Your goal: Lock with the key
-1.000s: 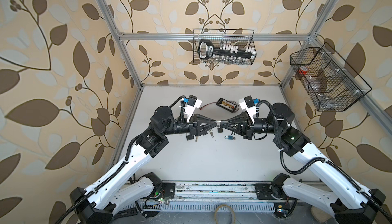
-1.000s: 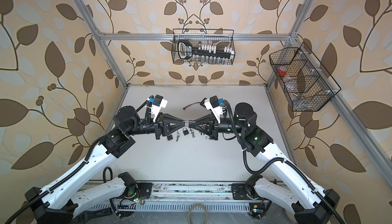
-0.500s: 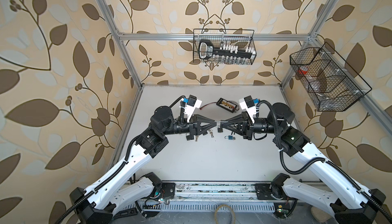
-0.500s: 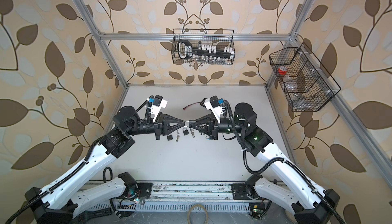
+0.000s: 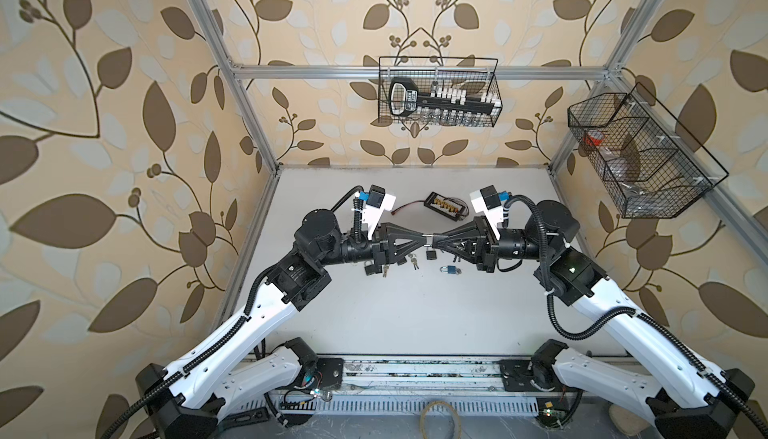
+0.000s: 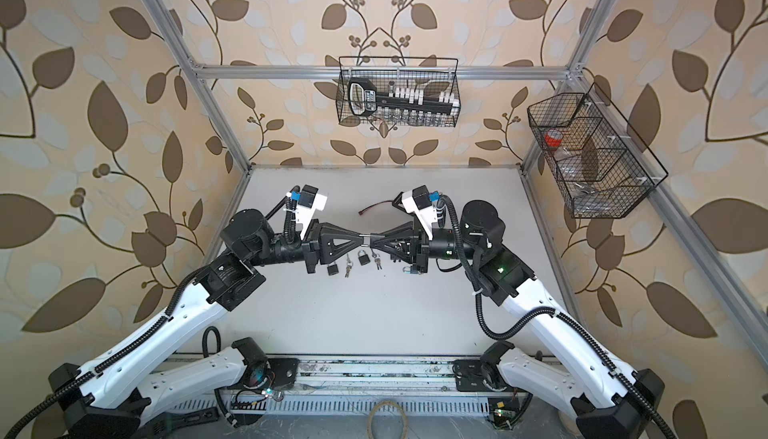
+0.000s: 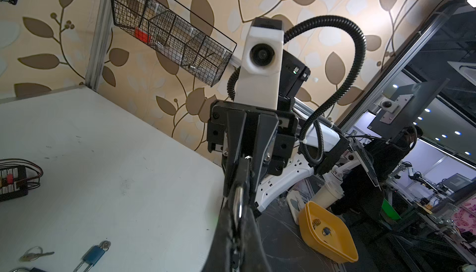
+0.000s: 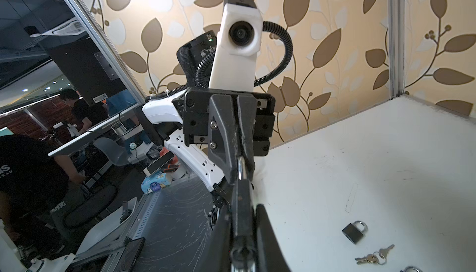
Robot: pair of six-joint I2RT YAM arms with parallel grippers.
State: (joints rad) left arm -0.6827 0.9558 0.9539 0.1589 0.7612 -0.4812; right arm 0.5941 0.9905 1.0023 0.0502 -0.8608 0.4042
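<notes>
in both top views my left gripper and right gripper are pointing tip to tip above the table, and both are squeezing the held padlock. it is lying sideways, running from one arm to the other.

in the left wrist view the left fingers are pinching its silver loop.

in the right wrist view the right fingers are clamping its black body. i cannot tell where the key is sitting. a spare black padlock and loose keys are lying on the table below, not blocking anything.
</notes>
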